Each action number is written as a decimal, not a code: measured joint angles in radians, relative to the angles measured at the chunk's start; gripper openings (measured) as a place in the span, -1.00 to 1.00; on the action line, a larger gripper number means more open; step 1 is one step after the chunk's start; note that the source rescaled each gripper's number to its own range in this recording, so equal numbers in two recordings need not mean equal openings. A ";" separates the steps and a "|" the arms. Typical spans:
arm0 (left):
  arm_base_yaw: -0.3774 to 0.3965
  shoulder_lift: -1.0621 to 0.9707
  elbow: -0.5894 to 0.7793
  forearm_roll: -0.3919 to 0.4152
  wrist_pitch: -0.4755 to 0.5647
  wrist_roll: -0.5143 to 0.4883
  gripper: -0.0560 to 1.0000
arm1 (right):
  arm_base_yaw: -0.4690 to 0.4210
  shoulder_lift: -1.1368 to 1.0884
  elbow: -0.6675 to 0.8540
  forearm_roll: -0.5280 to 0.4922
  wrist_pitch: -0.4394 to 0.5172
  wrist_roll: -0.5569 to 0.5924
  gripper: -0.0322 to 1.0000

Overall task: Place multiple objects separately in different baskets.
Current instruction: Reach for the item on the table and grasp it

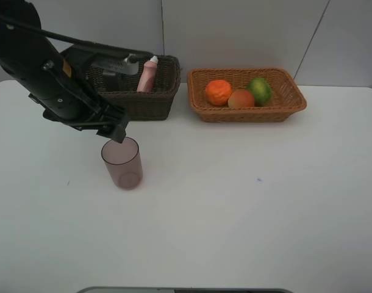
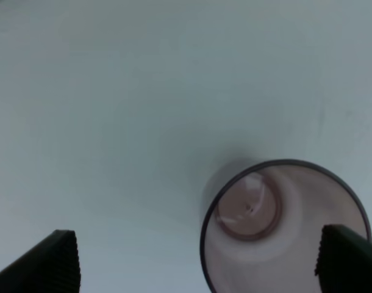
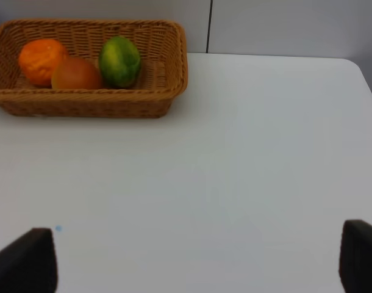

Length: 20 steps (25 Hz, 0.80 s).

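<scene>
Exterior high view, left to right. Left arm (image 1: 49, 73) enters from the upper left of the frame, black, angled down toward the table. Left gripper (image 1: 116, 133) sits just above the far rim of the purplish cup (image 1: 122, 162), which stands upright on the white table (image 1: 235, 207) at left of centre, mouth up. In the left wrist view the left gripper's fingertips (image 2: 52, 262) are spread wide at the bottom corners, and the cup (image 2: 283, 226) lies toward the lower right, one fingertip over its rim; nothing is gripped.

Behind the cup, in the upper left, the dark brown basket (image 1: 143, 101) holds the dark green pump bottle (image 1: 116, 70), partly hidden by the arm, and the pink white-capped bottle (image 1: 147, 74) leaning upright against the basket's right side.

Just right of it, apart, the light orange-brown basket (image 1: 247, 94) in the upper centre-right holds three fruits close together: wrinkled orange (image 1: 218, 92) at left, red-orange fruit (image 1: 241, 99) in the middle front, green citrus (image 1: 259, 90) at right.

Right gripper is outside the exterior view. In the right wrist view its fingertips (image 3: 24, 259) sit far apart at the lower corners, empty, over bare table, with the light basket in the upper left of that frame.
</scene>
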 joint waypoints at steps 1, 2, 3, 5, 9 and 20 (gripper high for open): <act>0.000 0.010 0.000 -0.009 -0.010 0.000 0.97 | 0.000 0.000 0.000 0.000 0.000 0.000 0.86; 0.000 0.024 0.000 -0.016 -0.018 0.000 0.97 | 0.000 0.000 0.000 0.000 0.000 0.000 0.86; 0.000 0.038 0.000 -0.022 -0.022 -0.001 0.97 | 0.000 0.000 0.000 0.000 0.000 0.000 0.86; 0.000 0.063 0.000 -0.029 -0.029 -0.002 0.97 | 0.000 0.000 0.000 0.000 0.000 0.000 0.86; 0.000 0.109 0.000 -0.031 -0.037 -0.002 0.97 | 0.000 0.000 0.000 0.000 0.000 0.000 0.86; 0.040 0.166 0.019 -0.034 -0.098 -0.002 0.98 | 0.000 0.000 0.000 0.001 0.000 0.000 0.86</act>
